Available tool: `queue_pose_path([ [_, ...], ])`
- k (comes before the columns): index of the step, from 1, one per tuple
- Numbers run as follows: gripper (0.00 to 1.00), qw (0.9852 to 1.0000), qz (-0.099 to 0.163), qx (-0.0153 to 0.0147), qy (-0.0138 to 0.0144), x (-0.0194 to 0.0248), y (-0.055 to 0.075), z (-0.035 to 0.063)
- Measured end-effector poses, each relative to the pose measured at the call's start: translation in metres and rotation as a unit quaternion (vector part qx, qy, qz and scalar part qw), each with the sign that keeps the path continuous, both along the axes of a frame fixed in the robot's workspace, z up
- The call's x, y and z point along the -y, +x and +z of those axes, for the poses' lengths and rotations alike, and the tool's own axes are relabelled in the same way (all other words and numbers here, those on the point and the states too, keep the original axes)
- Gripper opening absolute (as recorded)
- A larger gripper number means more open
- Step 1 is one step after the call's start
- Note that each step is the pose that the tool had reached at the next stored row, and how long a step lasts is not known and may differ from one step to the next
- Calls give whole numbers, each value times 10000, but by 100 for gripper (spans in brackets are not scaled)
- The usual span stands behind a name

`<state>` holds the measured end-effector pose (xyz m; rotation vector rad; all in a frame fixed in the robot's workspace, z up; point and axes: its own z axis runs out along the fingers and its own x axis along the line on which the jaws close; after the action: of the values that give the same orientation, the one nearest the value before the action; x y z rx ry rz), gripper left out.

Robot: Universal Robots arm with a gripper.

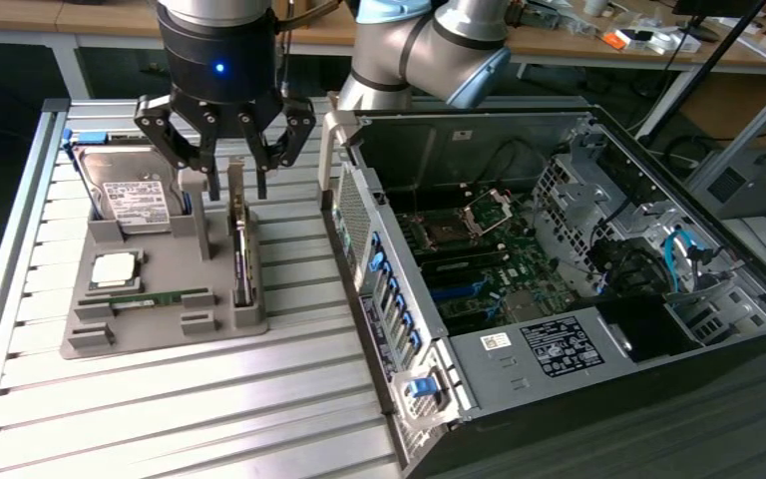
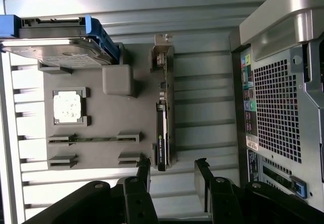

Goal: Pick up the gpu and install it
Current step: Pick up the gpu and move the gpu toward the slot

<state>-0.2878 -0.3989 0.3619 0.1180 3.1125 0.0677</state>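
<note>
The gpu (image 1: 240,249) is a thin dark card with a silvery metal edge. It stands on edge in a slot of the grey holder (image 1: 157,324) on the slatted table. My gripper (image 1: 230,180) hangs open above the card's nearer part, one finger on each side and nothing gripped. In the wrist view the gpu (image 2: 163,118) runs away from the gripper (image 2: 173,176). Its near end lies in the gap, closer to one of the black fingers (image 2: 144,169) than to the other.
The holder (image 2: 106,128) also carries a silver hard drive (image 1: 137,195), a square processor (image 1: 115,267) and a slim green memory stick (image 1: 157,296). An open computer case (image 1: 530,289) lies at the exterior view's right, its motherboard exposed. Its perforated back panel (image 2: 283,107) stands close beside the holder.
</note>
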Motion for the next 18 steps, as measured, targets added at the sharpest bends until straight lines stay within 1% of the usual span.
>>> queue_pose_path([
  [13,48,10000,0,0,0,0,0,-37],
  [18,48,10000,0,0,0,0,0,-132],
])
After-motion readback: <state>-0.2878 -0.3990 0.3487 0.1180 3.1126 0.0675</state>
